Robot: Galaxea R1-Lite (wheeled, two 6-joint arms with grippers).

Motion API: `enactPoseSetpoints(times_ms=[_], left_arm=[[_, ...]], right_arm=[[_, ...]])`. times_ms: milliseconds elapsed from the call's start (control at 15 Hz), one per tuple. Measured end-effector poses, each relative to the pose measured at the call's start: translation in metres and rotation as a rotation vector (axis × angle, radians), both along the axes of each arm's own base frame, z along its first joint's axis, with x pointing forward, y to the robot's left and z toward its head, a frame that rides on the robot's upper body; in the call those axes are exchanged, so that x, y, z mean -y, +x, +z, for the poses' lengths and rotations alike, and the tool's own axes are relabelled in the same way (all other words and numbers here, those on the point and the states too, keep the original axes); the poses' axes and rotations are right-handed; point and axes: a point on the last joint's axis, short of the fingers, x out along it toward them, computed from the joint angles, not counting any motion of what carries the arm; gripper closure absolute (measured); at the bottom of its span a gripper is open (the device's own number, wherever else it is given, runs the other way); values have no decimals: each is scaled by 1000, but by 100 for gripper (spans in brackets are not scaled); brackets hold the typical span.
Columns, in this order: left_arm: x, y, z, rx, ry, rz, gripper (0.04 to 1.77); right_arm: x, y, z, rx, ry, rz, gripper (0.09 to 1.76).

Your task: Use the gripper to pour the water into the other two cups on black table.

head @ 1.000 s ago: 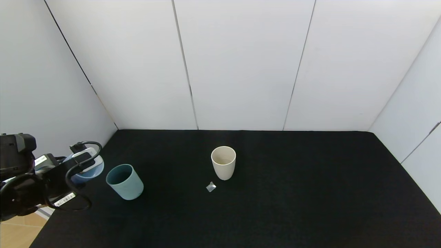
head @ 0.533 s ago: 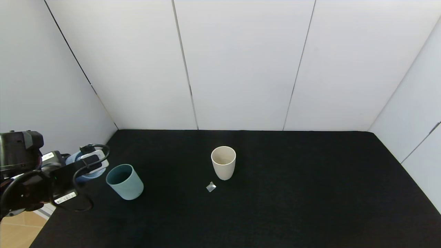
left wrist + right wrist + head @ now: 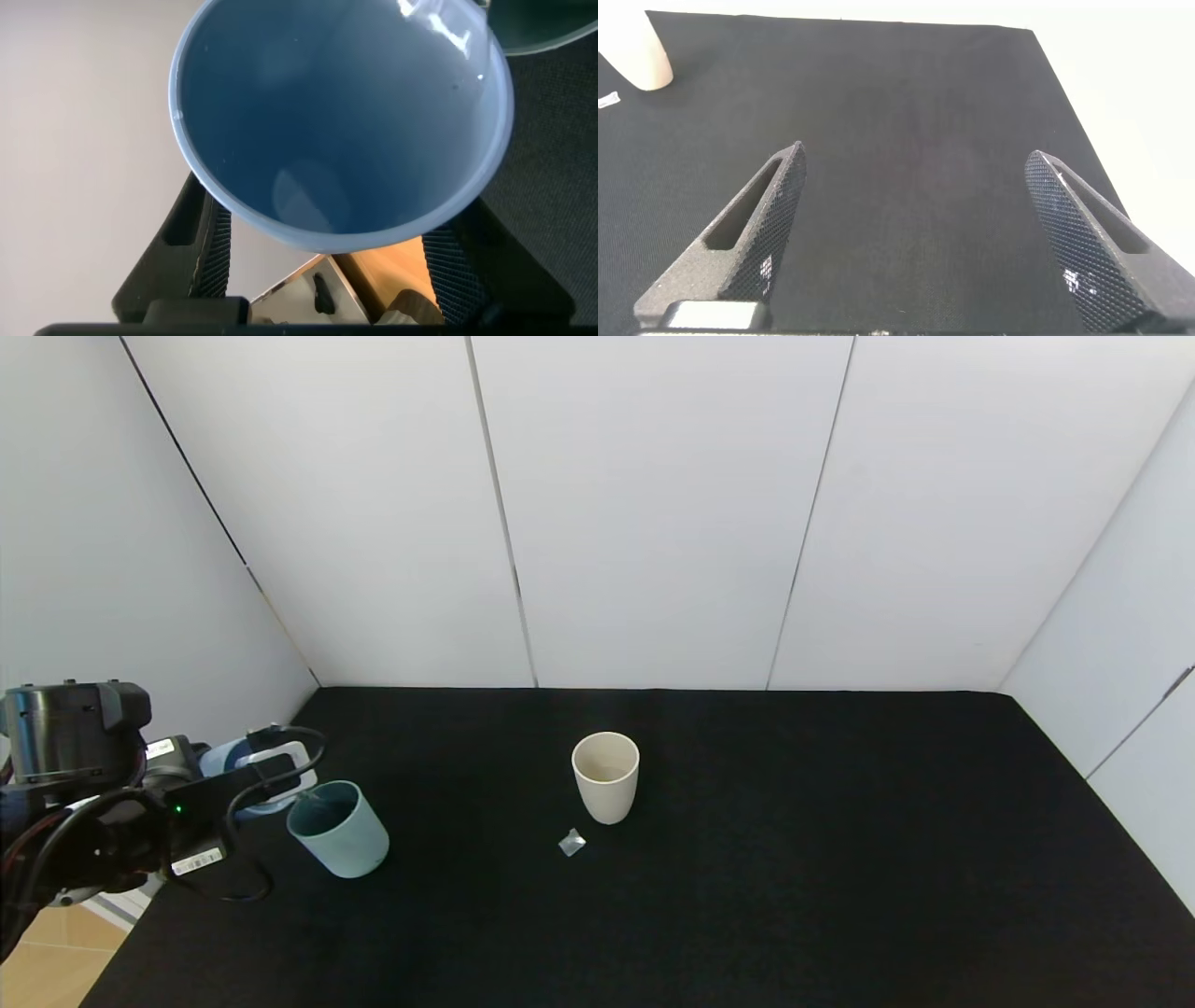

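My left gripper (image 3: 269, 777) is shut on a light blue cup (image 3: 233, 761) and holds it tilted, its rim right at the left rim of the teal-green cup (image 3: 338, 828). In the left wrist view the blue cup (image 3: 341, 121) fills the frame between the fingers (image 3: 201, 252), water glints near its rim (image 3: 439, 28), and the teal cup's rim (image 3: 551, 23) shows just beyond. The cream-beige cup (image 3: 606, 777) stands upright mid-table. My right gripper (image 3: 915, 233) is open and empty over bare black table (image 3: 906, 112); it is out of the head view.
A small crumpled clear plastic scrap (image 3: 571, 843) lies just in front of the cream cup. White wall panels (image 3: 653, 523) border the black table (image 3: 794, 859) at the back and sides. The table's left edge runs under my left arm.
My left gripper has carried the light blue cup to the right, up to the teal cup's rim, tilting it further. The other cups have not moved.
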Motion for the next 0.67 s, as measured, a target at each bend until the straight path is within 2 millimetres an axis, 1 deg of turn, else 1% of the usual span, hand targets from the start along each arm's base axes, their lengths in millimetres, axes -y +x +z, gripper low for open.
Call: enactPoseSetpoints(times_ms=[667], left_arm=[[0,-1,-3,-3,-17,4,63]], right_arm=[[0,0,0,0,0,0,14]])
